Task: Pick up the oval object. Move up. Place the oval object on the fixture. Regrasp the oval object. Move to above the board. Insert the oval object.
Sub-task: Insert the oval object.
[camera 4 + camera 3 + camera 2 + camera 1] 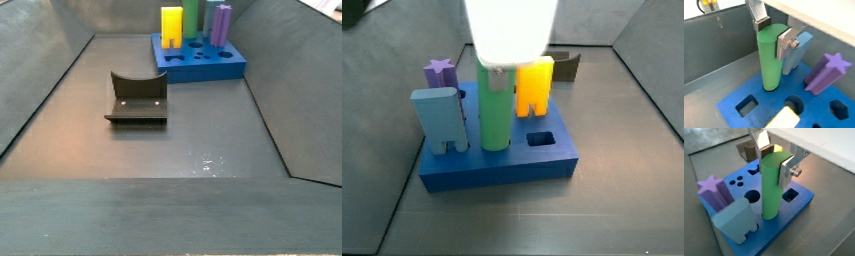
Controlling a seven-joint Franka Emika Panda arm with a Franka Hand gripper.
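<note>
The oval object, a plain green rod, stands upright with its lower end in a hole of the blue board. My gripper is right above the board, and its jaws sit on either side of the rod's top, shut on it. Both wrist views show this; the rod fills the gap between the fingers. In a side view the rod rises from the board under the glare-washed gripper. The dark fixture stands empty in front of the board.
On the board also stand a yellow forked block, a grey-blue rectangular block and a purple star block. Several holes stay open. Grey bin walls enclose the floor.
</note>
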